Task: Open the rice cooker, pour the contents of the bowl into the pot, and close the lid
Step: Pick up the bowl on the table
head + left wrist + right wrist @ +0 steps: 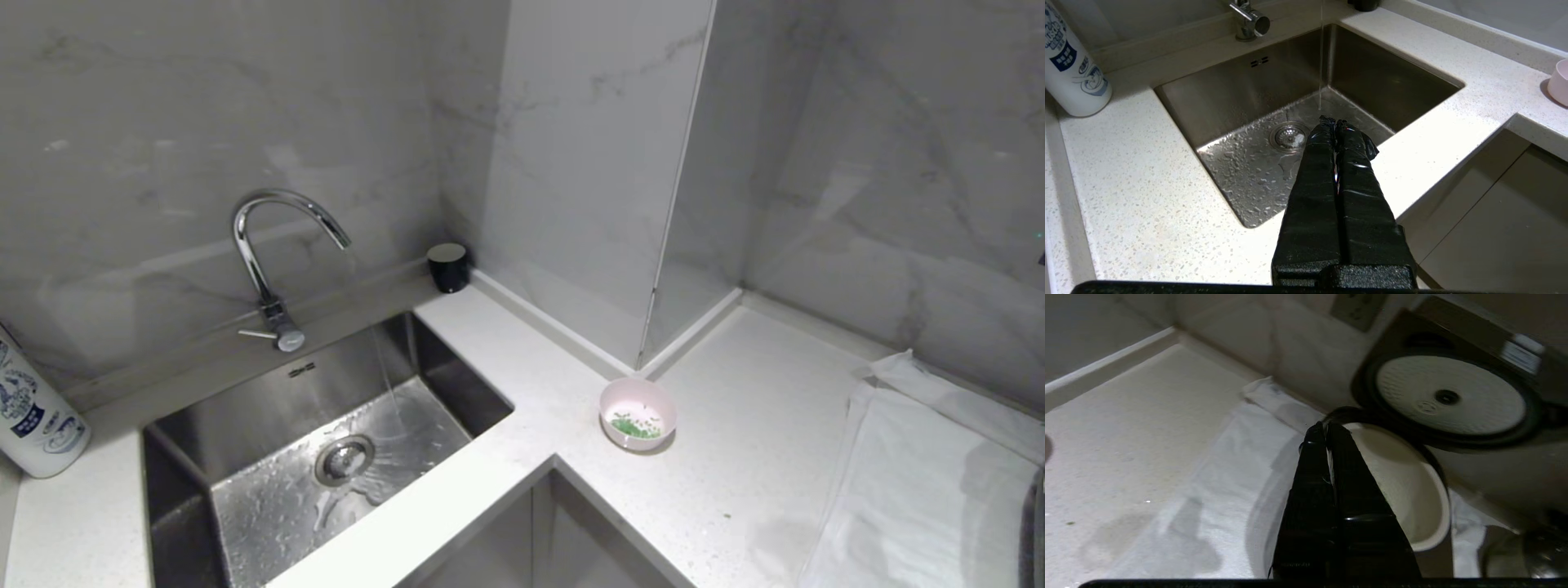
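Standing open on its hinge, the lid (1449,396) shows its silver disc in a black ring above the rice cooker (1515,473), so the first step looks done; pouring and closing are left. The pot (1408,490) sits in the cooker, white-walled, with nothing visible in the part that shows. The bowl (638,413) (pale pink outside, white within) rests untouched on the countertop (759,457) near the inner corner, well apart from the cooker, which stands on a white cloth (922,490) off to the right. The contents of the bowl (636,425), a thin scatter of green bits, lie in its bottom. The right gripper (1326,426) is clenched on nothing beside the pot's rim. The left gripper (1334,122) is likewise pressed closed and empty, parked short of the sink (1241,171), where the faucet (273,245) runs a thin stream.
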Robot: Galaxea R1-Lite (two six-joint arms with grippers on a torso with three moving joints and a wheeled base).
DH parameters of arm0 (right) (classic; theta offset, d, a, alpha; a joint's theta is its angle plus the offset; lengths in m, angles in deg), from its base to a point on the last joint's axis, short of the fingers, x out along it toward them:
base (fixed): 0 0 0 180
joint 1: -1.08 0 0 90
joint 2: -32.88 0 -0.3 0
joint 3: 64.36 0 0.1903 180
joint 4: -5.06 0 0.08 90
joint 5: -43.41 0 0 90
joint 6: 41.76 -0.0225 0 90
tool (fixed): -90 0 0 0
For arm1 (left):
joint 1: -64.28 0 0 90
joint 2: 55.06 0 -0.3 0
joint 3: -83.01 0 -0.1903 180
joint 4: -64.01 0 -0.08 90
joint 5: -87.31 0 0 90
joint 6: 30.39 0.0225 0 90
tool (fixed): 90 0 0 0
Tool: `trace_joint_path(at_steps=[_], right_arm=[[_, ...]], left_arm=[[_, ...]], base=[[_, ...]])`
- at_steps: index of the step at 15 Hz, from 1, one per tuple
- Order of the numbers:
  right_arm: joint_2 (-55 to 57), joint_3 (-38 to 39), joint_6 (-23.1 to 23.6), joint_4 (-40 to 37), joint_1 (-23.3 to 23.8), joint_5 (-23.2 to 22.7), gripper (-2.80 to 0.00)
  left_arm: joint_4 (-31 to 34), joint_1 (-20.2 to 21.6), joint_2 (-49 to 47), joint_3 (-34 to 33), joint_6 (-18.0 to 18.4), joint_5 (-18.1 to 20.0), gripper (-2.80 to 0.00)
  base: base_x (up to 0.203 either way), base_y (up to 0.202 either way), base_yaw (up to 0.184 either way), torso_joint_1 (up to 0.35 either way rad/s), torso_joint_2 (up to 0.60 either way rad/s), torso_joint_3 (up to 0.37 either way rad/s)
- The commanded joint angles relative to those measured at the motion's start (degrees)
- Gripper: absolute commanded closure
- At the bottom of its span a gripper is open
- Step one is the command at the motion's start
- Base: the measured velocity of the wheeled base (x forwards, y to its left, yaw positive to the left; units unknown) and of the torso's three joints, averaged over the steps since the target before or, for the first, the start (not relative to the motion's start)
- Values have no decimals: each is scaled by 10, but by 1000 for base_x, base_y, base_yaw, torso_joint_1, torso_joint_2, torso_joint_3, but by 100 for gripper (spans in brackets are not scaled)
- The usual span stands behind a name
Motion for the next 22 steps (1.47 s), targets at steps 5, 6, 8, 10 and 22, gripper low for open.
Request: trace_joint_path(at_steps=[5, 6, 8, 10, 22], right_arm=[[-267, 90, 16, 4, 19, -101, 0], [-298, 107, 10, 4, 19, -139, 0], [-321, 182, -30, 8, 18, -189, 0], [-321, 260, -68, 11, 18, -245, 0], [-321, 425, -111, 161, 18, -324, 0]], left_arm=[[0, 0, 2, 0, 0, 0, 0], [0, 0, 2, 0, 0, 0, 0], [0, 0, 2, 0, 0, 0, 0], [0, 0, 2, 0, 0, 0, 0], [-133, 20, -250, 75, 47, 132, 0]], base=[[0, 0, 0, 0, 0, 0], [0, 0, 0, 0, 0, 0], [0, 0, 0, 0, 0, 0], [0, 0, 0, 0, 0, 0], [0, 0, 0, 0, 0, 0]])
